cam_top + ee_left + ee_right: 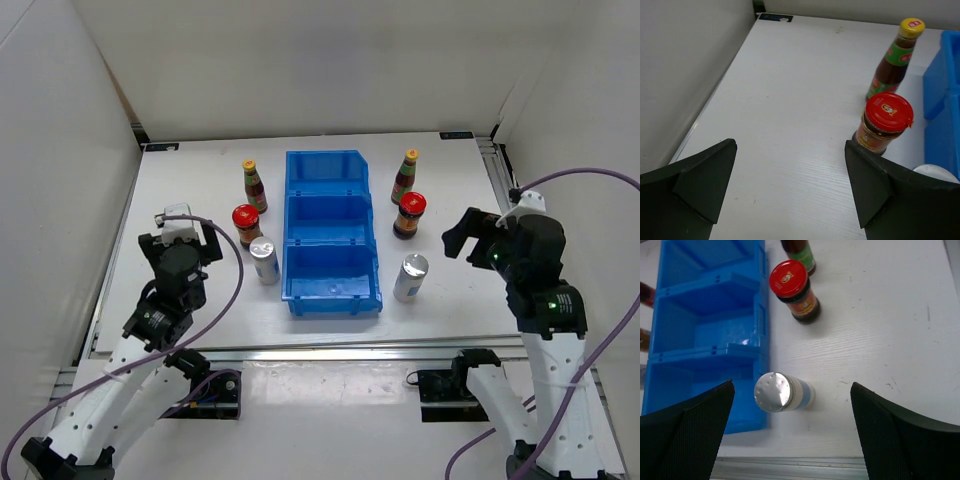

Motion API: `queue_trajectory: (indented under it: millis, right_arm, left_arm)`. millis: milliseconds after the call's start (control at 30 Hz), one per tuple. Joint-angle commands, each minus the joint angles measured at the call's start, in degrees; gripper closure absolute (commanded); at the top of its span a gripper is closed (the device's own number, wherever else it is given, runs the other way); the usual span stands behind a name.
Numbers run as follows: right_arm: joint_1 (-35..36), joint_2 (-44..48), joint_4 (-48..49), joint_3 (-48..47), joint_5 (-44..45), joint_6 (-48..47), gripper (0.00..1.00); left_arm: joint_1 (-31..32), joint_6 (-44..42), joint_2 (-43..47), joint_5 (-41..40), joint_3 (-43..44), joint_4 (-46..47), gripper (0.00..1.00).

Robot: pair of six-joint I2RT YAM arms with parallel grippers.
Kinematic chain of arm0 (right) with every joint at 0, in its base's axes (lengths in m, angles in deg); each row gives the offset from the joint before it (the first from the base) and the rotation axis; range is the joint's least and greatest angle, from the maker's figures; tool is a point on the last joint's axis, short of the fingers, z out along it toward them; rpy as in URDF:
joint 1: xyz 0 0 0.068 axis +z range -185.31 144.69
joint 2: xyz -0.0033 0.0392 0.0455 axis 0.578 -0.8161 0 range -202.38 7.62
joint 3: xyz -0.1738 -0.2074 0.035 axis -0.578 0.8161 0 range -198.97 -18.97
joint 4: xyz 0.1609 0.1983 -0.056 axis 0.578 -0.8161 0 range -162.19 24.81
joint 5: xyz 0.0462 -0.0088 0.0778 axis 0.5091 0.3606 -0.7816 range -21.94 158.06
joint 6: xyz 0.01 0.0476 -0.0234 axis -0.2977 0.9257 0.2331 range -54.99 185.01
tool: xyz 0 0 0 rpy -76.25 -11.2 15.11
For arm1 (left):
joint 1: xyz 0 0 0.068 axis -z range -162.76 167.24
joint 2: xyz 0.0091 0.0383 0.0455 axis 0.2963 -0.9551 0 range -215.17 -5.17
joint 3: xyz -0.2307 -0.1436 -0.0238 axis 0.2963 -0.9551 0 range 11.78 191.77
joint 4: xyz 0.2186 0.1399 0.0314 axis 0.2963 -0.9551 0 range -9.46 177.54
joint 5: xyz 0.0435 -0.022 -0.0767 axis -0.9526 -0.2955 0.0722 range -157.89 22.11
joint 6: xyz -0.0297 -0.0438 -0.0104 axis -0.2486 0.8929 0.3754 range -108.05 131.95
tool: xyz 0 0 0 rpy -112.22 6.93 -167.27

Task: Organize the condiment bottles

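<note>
Left of the blue bin (331, 262) stand a yellow-capped bottle (254, 186), a red-lidded jar (246, 224) and a silver cylinder (264, 260). Right of it stand a second bottle (404, 176), jar (409, 214) and cylinder (410, 277). My left gripper (185, 235) is open and empty, left of the left jar (884, 122) and bottle (894, 58). My right gripper (468, 236) is open and empty, above the table right of the right cylinder (781, 392) and jar (794, 290).
The bin's three compartments (705, 330) hold nothing. White walls close in the table on the left, back and right. A metal rail (330, 352) runs along the near edge. Purple cables loop beside both arms.
</note>
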Motion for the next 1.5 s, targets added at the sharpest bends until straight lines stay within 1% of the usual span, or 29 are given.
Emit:
queue_trajectory:
  millis: [0,67,100,133,233,300,367,467,567,600,667,700,733,767,867,900,1033,1133,1267,1367,1467]
  right_arm:
    - [0.03,0.26,1.83,2.64,-8.95,-3.12,0.0]
    - [0.03,-2.54,2.37,3.88,-13.26,-3.13,0.0]
    - [0.03,-3.68,4.37,4.5,-16.41,-3.74,0.0]
    - [0.03,-6.39,5.0,5.02,-23.32,-4.27,0.0]
    - [1.17,-9.23,7.72,6.07,-28.04,-3.49,0.0]
    - [3.54,-9.23,9.13,7.13,-23.94,-2.43,0.0]
    - [4.16,-9.23,9.14,7.14,-20.24,-1.9,0.0]
    - [7.49,-13.17,9.14,7.14,-20.23,-2.52,0.0]
    - [11.71,-14.32,9.14,7.66,-15.67,-2.52,0.0]
    - [15.03,-14.85,8.27,7.67,-10.61,-1.99,0.0]
    - [19.52,-15.55,7.12,7.67,-5.05,-1.46,0.0]
    - [20.85,-16.69,7.12,7.67,-2.67,-1.46,0.0]
    - [21.99,-17.31,6.07,7.67,1.7,-0.59,0.0]
    - [23.83,-18.54,5.54,7.67,3.4,-0.06,0.0]
    - [26.3,-19.86,5.01,7.67,8.32,1.96,0.0]
    - [26.31,-19.87,5.01,8.19,10.69,2.58,0.0]
    - [28.15,-20.48,4.48,8.19,15.71,3.81,0.0]
    - [29.48,-16.1,5.0,8.19,18.96,4.43,0.0]
    - [29.48,-13.8,5.01,8.19,21.87,4.43,0.0]
    - [29.48,-15.47,4.31,8.19,22.4,4.43,0.0]
    - [29.48,-17.31,5.0,8.72,19.34,4.43,0.0]
  left_arm:
    - [-0.21,-0.36,1.69,7.22,-1.76,1.16,0.0]
    - [-0.21,-0.36,2.31,7.94,-2.56,1.69,0.0]
    - [-0.21,0.6,2.83,6.72,-2.56,1.69,0.0]
    - [-0.21,1.13,2.84,5.75,-3.17,1.69,0.0]
    - [-0.21,1.14,4.41,4.42,-4.48,2.91,0.0]
    - [-0.21,1.14,5.12,4.42,-4.49,2.92,0.0]
    - [-0.21,1.14,5.12,5.04,-4.49,2.92,0.0]
    - [-0.21,2.54,3.99,6.26,-4.49,2.31,0.0]
    - [-0.21,2.54,3.98,6.27,-4.49,2.31,0.0]
    - [-0.21,2.54,3.98,6.27,-4.49,2.31,0.0]
    - [-0.21,2.54,3.98,6.27,-4.49,2.83,0.0]
    - [-0.21,2.54,3.98,6.27,-4.49,2.83,0.0]
    - [-0.21,2.54,3.98,6.27,-4.49,2.83,0.0]
    - [-0.21,2.54,3.98,6.27,-4.49,2.83,0.0]
    - [-0.21,2.54,3.98,5.74,-4.49,2.83,0.0]
    - [-0.21,2.54,3.46,5.74,-4.49,2.83,0.0]
    - [-0.21,2.54,3.45,5.74,-5.02,2.83,0.0]
    - [-0.21,2.54,3.45,5.74,-5.02,2.83,0.0]
    - [-0.21,2.02,3.45,5.74,-5.02,2.83,0.0]
    - [-0.21,2.02,2.93,5.74,-5.02,2.83,0.0]
    - [-0.21,2.02,2.93,5.74,-5.02,3.36,0.0]
